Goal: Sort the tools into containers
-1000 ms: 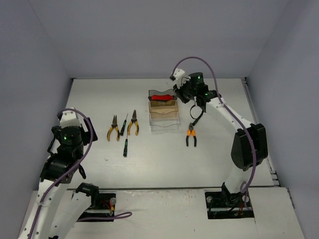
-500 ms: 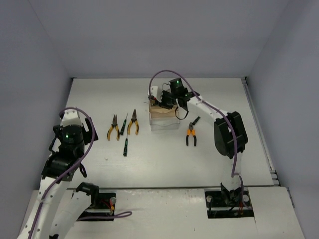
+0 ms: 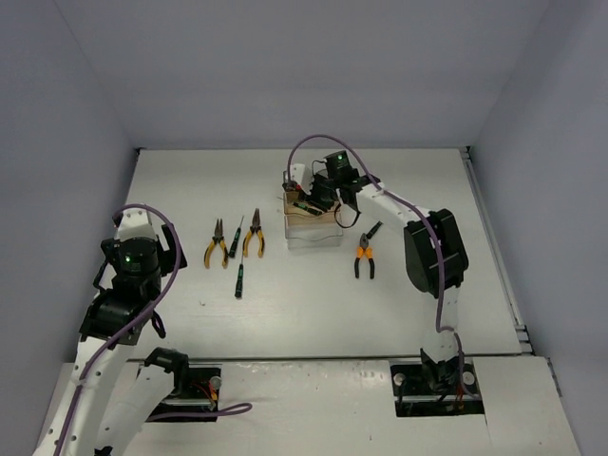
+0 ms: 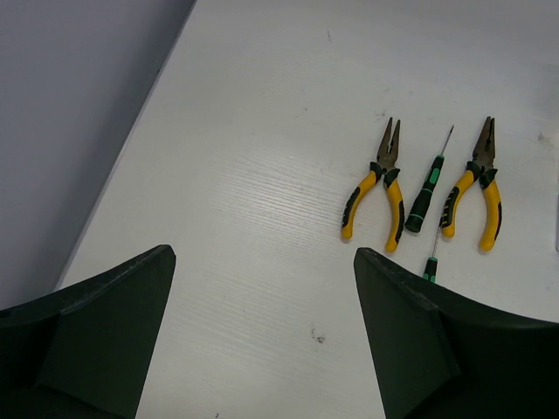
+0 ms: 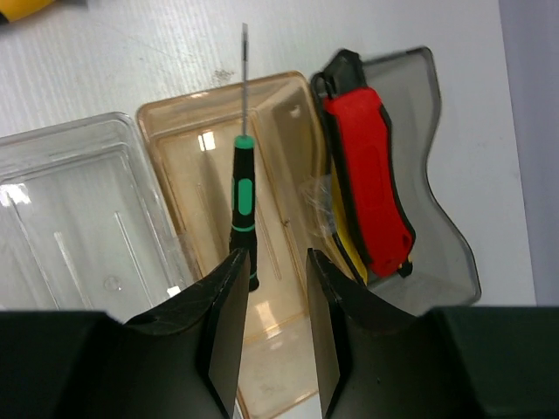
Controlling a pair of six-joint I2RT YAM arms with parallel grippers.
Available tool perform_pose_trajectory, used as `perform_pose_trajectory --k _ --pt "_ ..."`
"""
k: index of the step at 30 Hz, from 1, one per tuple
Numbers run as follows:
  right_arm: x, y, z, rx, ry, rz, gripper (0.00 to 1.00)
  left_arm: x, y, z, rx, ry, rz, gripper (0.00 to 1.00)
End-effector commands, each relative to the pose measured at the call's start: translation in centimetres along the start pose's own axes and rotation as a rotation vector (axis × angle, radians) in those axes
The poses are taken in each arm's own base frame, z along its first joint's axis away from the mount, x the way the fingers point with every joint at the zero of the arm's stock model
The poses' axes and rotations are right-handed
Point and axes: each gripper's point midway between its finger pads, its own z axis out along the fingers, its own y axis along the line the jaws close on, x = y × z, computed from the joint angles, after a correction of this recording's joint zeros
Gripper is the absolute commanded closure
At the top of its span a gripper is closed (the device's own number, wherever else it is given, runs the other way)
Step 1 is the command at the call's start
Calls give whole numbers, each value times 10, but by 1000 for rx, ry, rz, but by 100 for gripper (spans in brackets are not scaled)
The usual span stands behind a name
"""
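Observation:
My right gripper point(image 5: 275, 253) hangs over the amber bin point(image 5: 288, 122) in the row of three bins point(image 3: 313, 233), jaws a little apart with nothing between them. A green-black screwdriver point(image 5: 242, 196) lies in the amber bin, its handle end beside the left finger and its tip reaching past the far rim. The smoky grey bin point(image 5: 437, 201) holds a red-handled cutter point(image 5: 371, 166) over a yellow tool. The clear bin point(image 5: 79, 209) is empty. My left gripper point(image 4: 262, 253) is open and empty above bare table, short of two yellow pliers point(image 4: 376, 188) point(image 4: 476, 188) and two screwdrivers point(image 4: 424, 192).
In the top view, orange-handled pliers point(image 3: 364, 258) and a dark screwdriver point(image 3: 371, 231) lie right of the bins. The yellow pliers point(image 3: 217, 244) and a screwdriver point(image 3: 239, 280) lie left of them. Grey walls enclose the table on three sides.
My right arm swung left from beside the bins to over the amber bin, and a green-black screwdriver now lies there. My left arm barely moved.

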Motion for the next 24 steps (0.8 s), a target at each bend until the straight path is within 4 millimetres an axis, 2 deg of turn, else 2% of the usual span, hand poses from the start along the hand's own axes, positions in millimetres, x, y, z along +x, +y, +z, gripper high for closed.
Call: perform_pose_trajectory --k 1,3,5,6,7,8,11,15,21,24 --pt "-48 -78 -81 300 -113 283 67 -14 -1 2 -1 -43 -8 19" --pt "-38 -93 -106 413 -109 476 64 -15 -2 2 6 -44 -11 19" --pt "-14 -111 -133 561 -81 658 63 -15 -3 2 9 -43 -10 19" --pt "-10 -114 -150 628 -99 777 60 -15 -3 1 9 -43 -11 19" --pt "2 -113 -163 700 -100 893 56 -15 -3 1 10 -44 -12 20" --pt "25 -105 -172 779 -68 1001 52 -15 -3 1 11 -45 -14 20" --pt "50 -93 -194 911 -53 1155 46 -16 -3 0 14 -50 -16 19" --pt "97 -51 -180 925 56 1269 42 -16 -3 -2 20 -52 -21 19" --pt "148 -10 -152 909 194 1382 43 -15 -4 -3 31 -55 -26 19" --pt "163 0 -142 916 239 1415 48 -16 -4 -4 36 -57 -30 19"
